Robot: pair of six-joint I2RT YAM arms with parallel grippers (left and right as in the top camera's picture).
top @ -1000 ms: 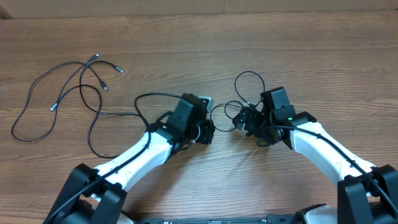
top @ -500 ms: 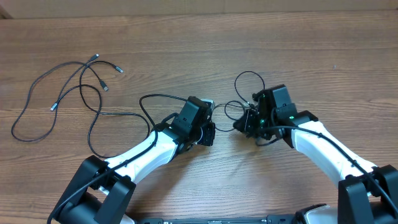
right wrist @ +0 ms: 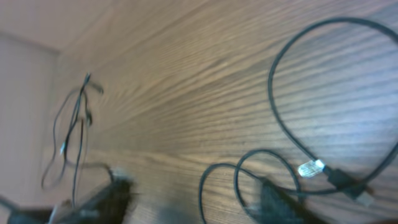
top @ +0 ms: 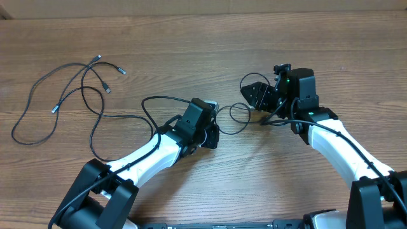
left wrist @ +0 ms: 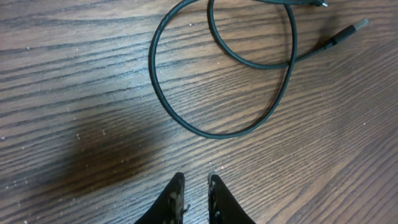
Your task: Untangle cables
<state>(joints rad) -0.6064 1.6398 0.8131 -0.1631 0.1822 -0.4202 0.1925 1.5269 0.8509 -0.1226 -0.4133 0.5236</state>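
Note:
Thin black cables lie on the wooden table. A loose tangle with several silver plug ends lies at the far left, and one strand runs from it toward my left arm. A smaller cable forms small loops between the grippers; it also shows in the left wrist view and the right wrist view. My left gripper has its fingers almost together and empty, just short of that loop. My right gripper is open and empty, raised over the small loops.
A clear plug tip and a dark USB plug lie by the right gripper's finger. Another plug end lies at the far right of the left wrist view. A pale wall borders the table's far edge.
My right gripper has lifted and moved up, off the small loops, with its jaws now wide. My left gripper stayed still.

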